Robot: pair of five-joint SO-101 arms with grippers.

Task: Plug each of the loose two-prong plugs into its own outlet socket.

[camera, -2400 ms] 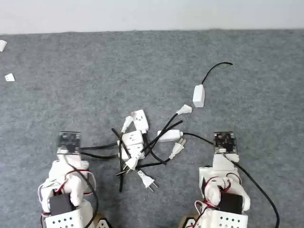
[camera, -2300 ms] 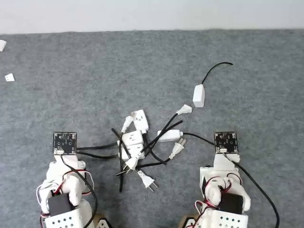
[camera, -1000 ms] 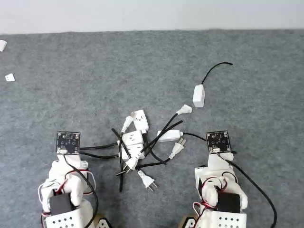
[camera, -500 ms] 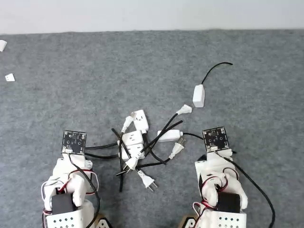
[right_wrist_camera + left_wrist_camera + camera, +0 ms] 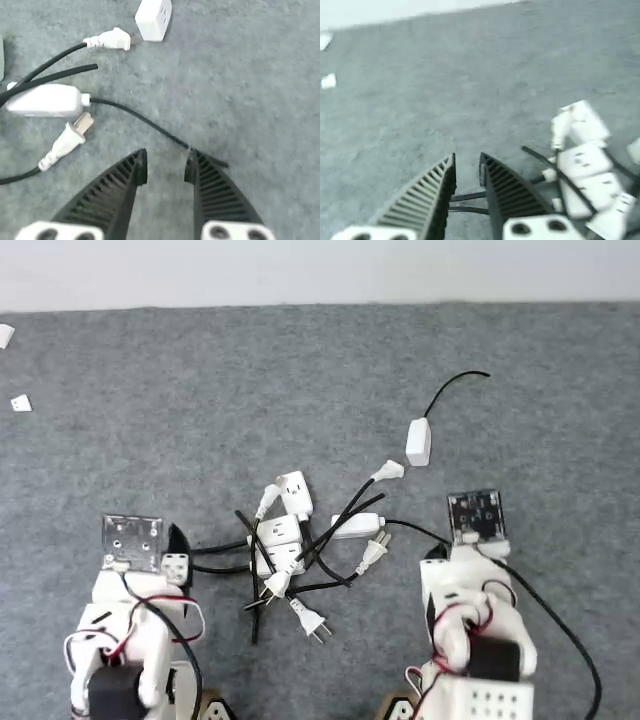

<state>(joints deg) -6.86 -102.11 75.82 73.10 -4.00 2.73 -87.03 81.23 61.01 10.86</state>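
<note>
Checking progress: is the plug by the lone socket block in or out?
Out. The plug lies beside the socket block, its prongs bare, not in any slot.

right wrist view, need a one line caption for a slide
Open right gripper above a black cord, with a loose plug and white socket beyond.

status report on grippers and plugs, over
Left gripper open, empty, over two cords. Right gripper open, empty, a cord at its tip. Plugs loose on the mat. Cords tangled across the sockets.
</note>
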